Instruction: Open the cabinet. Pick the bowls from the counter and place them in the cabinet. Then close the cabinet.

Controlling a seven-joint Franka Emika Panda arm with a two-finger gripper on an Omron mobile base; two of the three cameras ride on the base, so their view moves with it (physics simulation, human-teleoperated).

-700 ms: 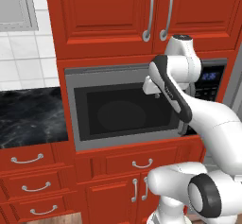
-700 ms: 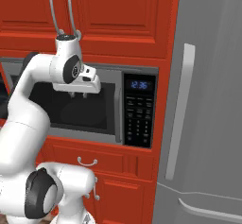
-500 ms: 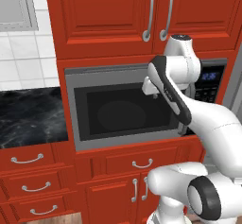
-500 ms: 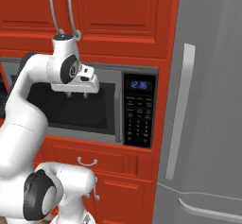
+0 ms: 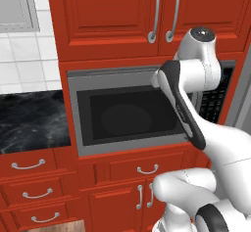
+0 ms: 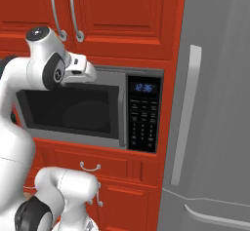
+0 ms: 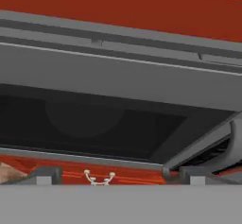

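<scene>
Facing the red wall, the fridge [image 6: 215, 103] fills the right side, biggest thing in sight. Next, the cabinet [image 5: 147, 15] up top, both doors shut, directly above the microwave [image 5: 127, 113]. A strip of the counter [image 5: 29, 121] runs off to the left, nothing visible on that bit; bowls not in sight. White arm raised in front of the microwave, gripper [image 6: 90, 70] level with its top edge, just below the cabinet. Finger tips [image 7: 45, 175] stand wide apart, holding nothing. Cabinet handles [image 5: 163, 11] are long, curved and silver, meeting at the door seam. Door probably rigid, hinged and moderately light; best to grab a handle low on its curve and pull outward, metal may slip.
</scene>
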